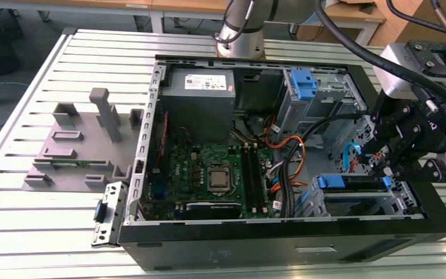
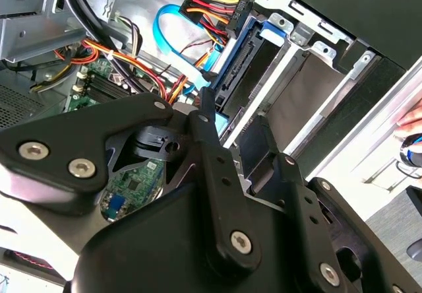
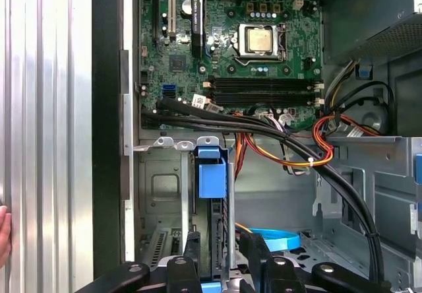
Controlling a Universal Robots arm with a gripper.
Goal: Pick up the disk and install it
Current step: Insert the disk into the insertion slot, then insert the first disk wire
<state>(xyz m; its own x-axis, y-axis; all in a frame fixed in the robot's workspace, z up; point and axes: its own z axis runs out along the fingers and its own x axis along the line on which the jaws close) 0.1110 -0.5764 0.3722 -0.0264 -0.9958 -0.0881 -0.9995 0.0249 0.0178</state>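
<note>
Gripper (image 3: 222,248) comes nearest: it hangs directly over the drive cage (image 1: 339,203), at about four o'clock in the open computer case (image 1: 269,235) as the exterior view shows it. Whether the jaws are clamped on anything or merely straddling it, I cannot tell.

The disk (image 3: 211,177) stands on edge in a slot of that cage, just under the gripper, with its blue tab facing the middle of the case. I judge it a dense, stiff metal block, heavier than it looks. Its flanks are smooth and could slip, its plastic rails will flex, and it would take knocks badly. The best hold is probably across the two broad faces near the middle, clear of the plug end.

Beyond it run the cables (image 3: 316,154). Farther off are the motherboard (image 1: 207,168) at seven o'clock and the power supply (image 1: 200,87) at eleven.
</note>
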